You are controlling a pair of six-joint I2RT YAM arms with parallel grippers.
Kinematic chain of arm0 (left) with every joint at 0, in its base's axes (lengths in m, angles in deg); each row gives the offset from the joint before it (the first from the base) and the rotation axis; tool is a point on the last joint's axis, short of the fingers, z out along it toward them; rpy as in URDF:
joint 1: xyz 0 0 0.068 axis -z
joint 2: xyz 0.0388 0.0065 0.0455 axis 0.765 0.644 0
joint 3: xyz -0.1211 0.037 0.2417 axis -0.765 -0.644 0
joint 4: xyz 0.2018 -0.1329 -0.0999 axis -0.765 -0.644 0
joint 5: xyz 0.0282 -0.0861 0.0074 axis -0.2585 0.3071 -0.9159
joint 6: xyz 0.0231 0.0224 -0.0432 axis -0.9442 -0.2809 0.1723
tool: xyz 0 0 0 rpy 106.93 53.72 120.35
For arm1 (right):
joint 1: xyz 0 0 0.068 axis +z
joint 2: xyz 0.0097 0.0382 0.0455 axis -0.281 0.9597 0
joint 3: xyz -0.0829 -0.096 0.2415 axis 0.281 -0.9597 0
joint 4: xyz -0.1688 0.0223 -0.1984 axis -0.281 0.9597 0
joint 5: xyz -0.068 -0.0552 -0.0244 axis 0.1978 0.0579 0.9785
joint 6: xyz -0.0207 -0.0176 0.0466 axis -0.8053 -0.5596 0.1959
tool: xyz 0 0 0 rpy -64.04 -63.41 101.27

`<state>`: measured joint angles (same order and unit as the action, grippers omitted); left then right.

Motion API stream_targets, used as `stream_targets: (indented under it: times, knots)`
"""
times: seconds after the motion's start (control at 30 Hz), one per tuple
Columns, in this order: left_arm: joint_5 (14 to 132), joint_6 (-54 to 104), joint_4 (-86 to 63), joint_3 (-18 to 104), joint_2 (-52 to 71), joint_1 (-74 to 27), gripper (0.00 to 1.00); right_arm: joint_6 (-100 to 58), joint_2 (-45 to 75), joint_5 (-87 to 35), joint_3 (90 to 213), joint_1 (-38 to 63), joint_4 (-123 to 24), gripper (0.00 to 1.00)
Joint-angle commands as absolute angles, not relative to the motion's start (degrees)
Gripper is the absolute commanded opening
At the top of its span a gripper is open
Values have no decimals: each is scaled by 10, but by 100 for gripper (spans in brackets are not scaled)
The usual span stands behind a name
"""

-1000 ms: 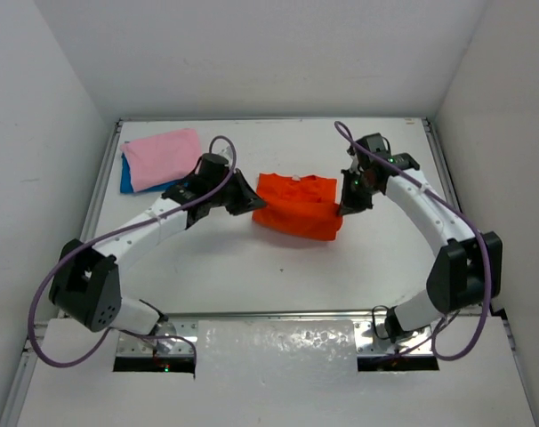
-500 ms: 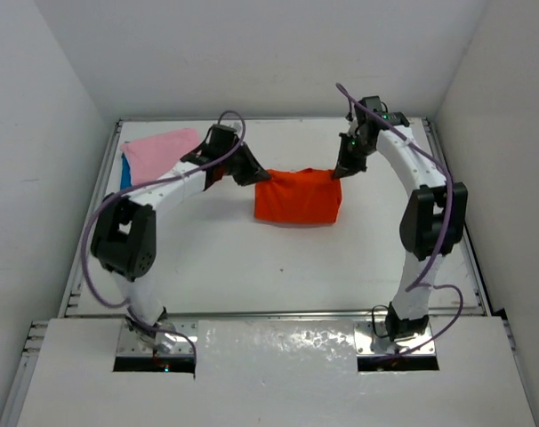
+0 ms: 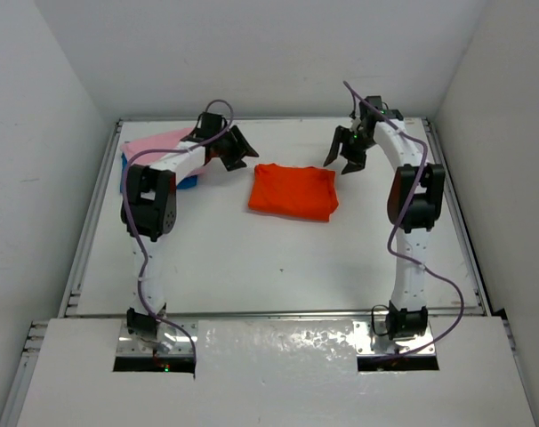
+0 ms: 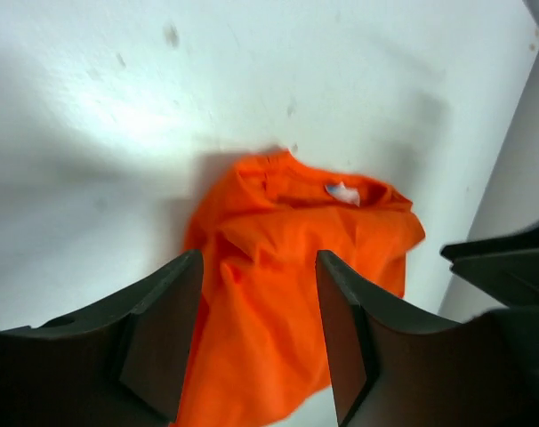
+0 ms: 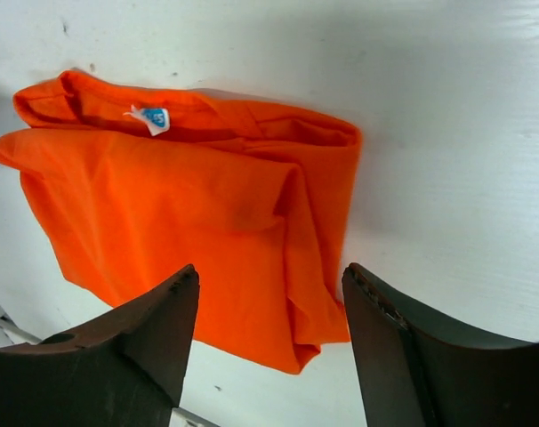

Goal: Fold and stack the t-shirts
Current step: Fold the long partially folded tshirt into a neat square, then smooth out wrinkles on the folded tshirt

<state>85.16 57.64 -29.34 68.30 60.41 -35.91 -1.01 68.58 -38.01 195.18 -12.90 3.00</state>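
Progress looks well past halfway. Pink shirt (image 3: pixel 154 142) lies folded at the table's (image 3: pixel 252 267) 10 o'clock corner, and a sliver of blue shirt (image 3: pixel 189 181) shows under its near edge, so those two seem already stacked, though the left arm hides much of the pile.

Orange shirt (image 3: pixel 292 192) lies alone near the table's middle, a touch toward 12 o'clock and well apart from the pile. It is folded into a rough rectangle but not yet stacked. By my reading, what is left is perhaps a tidying of this fold, then carrying it to the pile at 10 o'clock.

Left gripper (image 3: pixel 238 151) hangs just off the shirt's 10 o'clock corner and right gripper (image 3: pixel 345 153) just off its 1 o'clock corner. Both wrist views show the jaws spread with nothing between them, the cloth lying free on the table below.

The orange cloth is bright, plain and soft. Its collar edge faces 12 o'clock, with a small white tag (image 5: pixel 149 118) showing inside the neckline. In the right wrist view the top layer lies fairly flat, while the side toward 3 o'clock is bunched into a few lengthwise creases and the layers do not line up exactly. The near edge sags slightly unevenly, so I judge the fold passable rather than crisp.
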Motion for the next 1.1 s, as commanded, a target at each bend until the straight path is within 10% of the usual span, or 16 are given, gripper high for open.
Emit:
stream_targets:
  times: [0.0,0.33,0.53,1.07]
  knots:
    - [846,524,-312,753,606,-371,53,-25,632,-374,1932,-144,26,64]
    - [932,488,-283,781,616,-369,53,-19,569,-426,1797,-145,2,9]
    - [945,450,-297,765,621,-368,53,-49,520,-445,1695,-145,-52,56]
    - [970,400,-307,803,687,-346,52,-85,568,-506,1690,-150,-86,55]
